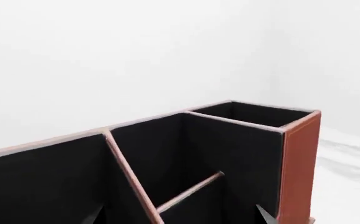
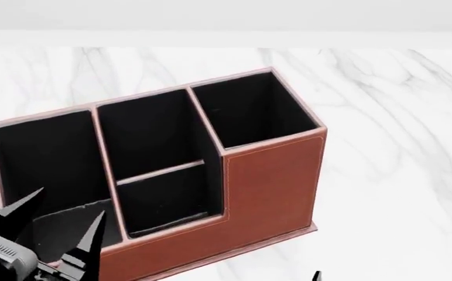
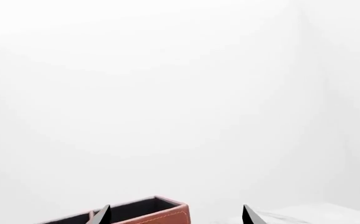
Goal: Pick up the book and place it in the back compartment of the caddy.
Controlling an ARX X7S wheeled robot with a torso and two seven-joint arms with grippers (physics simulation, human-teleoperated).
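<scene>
The reddish-brown caddy (image 2: 273, 175) with black lining stands on the marble table; it also shows in the left wrist view (image 1: 301, 163) and the right wrist view (image 3: 161, 215). My left gripper (image 2: 64, 209) is open and empty, its fingertips over the caddy's left end compartment. In the left wrist view, my left gripper (image 1: 180, 219) shows only wide-apart tips over the dividers. That compartment is empty. My right gripper (image 3: 176, 217) is open and empty, apart from the caddy's right end.
The white marble table (image 2: 398, 117) extends to the right of and behind the caddy. A plain white wall stands behind it. One tip of my right gripper (image 2: 317, 275) shows at the head view's lower edge.
</scene>
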